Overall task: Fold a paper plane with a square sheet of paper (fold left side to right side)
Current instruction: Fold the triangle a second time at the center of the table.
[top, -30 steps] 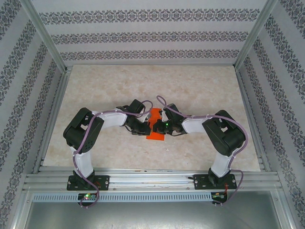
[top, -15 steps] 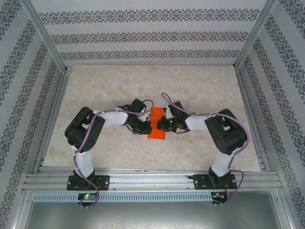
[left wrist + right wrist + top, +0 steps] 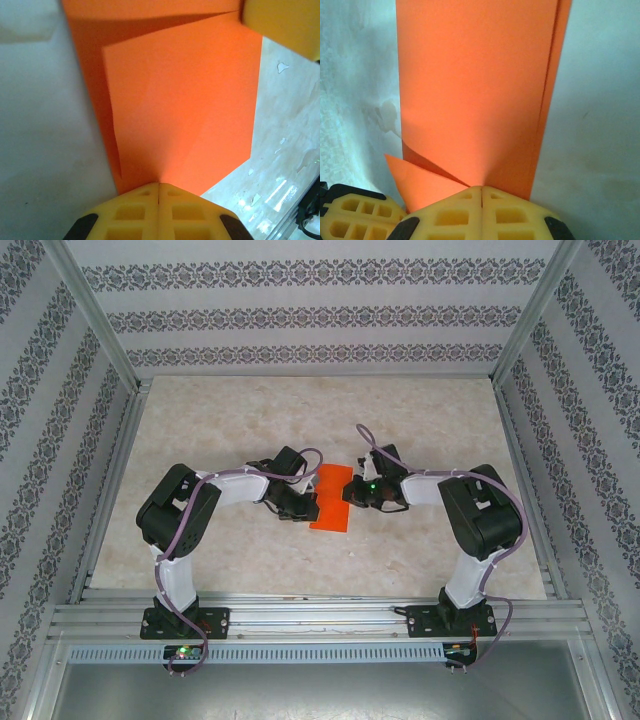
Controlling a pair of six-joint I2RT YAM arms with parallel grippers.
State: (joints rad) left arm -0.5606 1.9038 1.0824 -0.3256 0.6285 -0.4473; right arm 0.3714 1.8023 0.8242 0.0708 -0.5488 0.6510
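1. Rightward slides the right gripper (image 3: 349, 494), uncovering the square sheet of paper (image 3: 331, 500) lying between both grippers.
2. Both are clenched empty; the left gripper (image 3: 306, 508) touches the sheet's left edge.
3. Long axis runs away from the bases.

One paper (image 3: 332, 498), one table (image 3: 250, 420). Two arms: left arm (image 3: 185, 515), right arm (image 3: 470, 515). Two grippers, left gripper (image 3: 305, 508) and right gripper (image 3: 350, 495), one per arm, two yellow fingers (image 3: 135, 215) on each.
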